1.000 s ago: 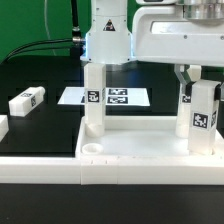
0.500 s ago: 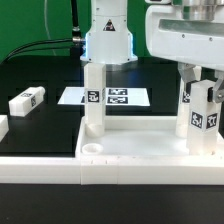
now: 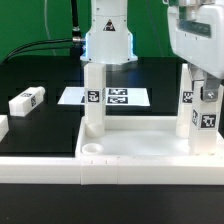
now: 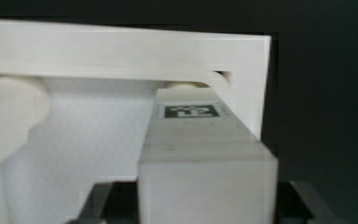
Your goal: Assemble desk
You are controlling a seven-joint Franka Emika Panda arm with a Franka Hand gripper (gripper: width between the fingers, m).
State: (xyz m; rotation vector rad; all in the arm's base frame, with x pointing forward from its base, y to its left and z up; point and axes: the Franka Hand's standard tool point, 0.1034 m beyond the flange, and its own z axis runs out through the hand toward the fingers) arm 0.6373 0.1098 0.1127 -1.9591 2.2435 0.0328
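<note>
The white desk tabletop [image 3: 130, 150] lies flat at the front, rim up. One leg [image 3: 93, 100] stands upright at its left corner, and another leg [image 3: 186, 105] stands at the right. My gripper [image 3: 206, 90] comes down from above on the exterior view's right and is shut on a third tagged leg [image 3: 208, 122], which stands upright on the tabletop's right corner. In the wrist view this leg [image 4: 202, 150] fills the space between my dark fingers [image 4: 108, 200], with the tabletop's rim [image 4: 123, 50] beyond it. The leg's foot is hidden behind the rim.
A loose tagged leg [image 3: 27, 100] lies on the black table at the exterior view's left, with another white piece [image 3: 3, 128] at the left edge. The marker board [image 3: 120, 97] lies behind the tabletop. The arm's base [image 3: 108, 40] stands at the back.
My hand has turned above the held leg. The leg stays upright in about the same spot. The other parts have not moved.
</note>
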